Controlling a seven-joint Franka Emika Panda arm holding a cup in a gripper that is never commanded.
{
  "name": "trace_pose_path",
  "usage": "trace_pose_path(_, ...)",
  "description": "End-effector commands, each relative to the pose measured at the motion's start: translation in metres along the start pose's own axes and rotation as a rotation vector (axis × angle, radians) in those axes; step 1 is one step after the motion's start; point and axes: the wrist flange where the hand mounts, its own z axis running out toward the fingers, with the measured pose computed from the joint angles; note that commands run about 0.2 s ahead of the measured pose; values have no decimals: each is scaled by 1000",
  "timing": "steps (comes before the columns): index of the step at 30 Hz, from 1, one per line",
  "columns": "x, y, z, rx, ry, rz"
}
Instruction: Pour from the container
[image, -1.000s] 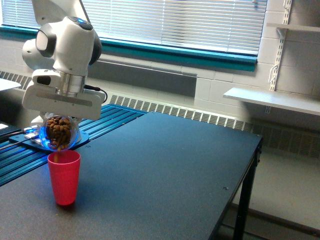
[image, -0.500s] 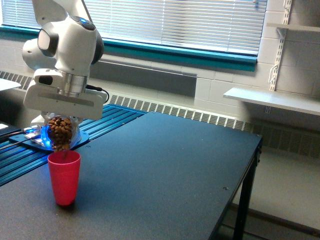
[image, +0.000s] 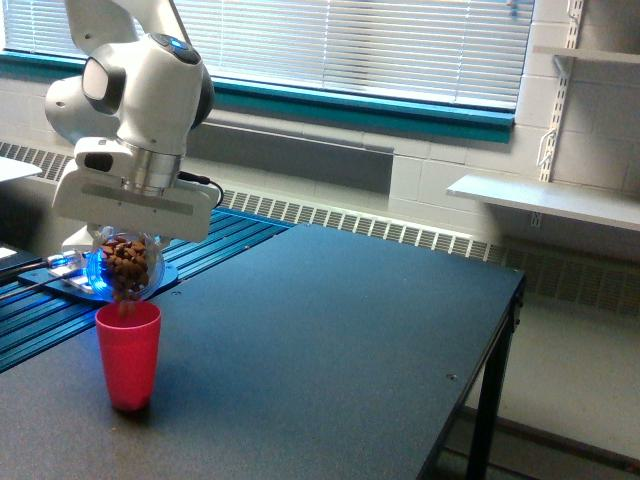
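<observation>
Count from my station: one table, dark, matte; one arm; one gripper; one red cup; one container.

Container: clear, brown nut pieces inside, pinched between jaws, tipped mouth-down, directly under gripper. Pieces at its lip, just above red cup's rim.

Red cup: upright on table, straight below jaws.

Versus a second ago: I see container tilted further, pieces shifted toward mouth; cup unmoved.

Room: window blinds, teal sill, radiator, wall shelf at exterior view's right.
</observation>
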Motion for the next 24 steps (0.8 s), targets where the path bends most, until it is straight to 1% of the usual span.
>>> trace_pose_path(1,0,-4,-3,-12,3,-23)
trace_pose_path(12,2,0,-1,-38,0,-22)
trace_pose_path(18,7,6,1,-61,2,-14)
trace_pose_path(24,12,7,-2,-62,12,-14)
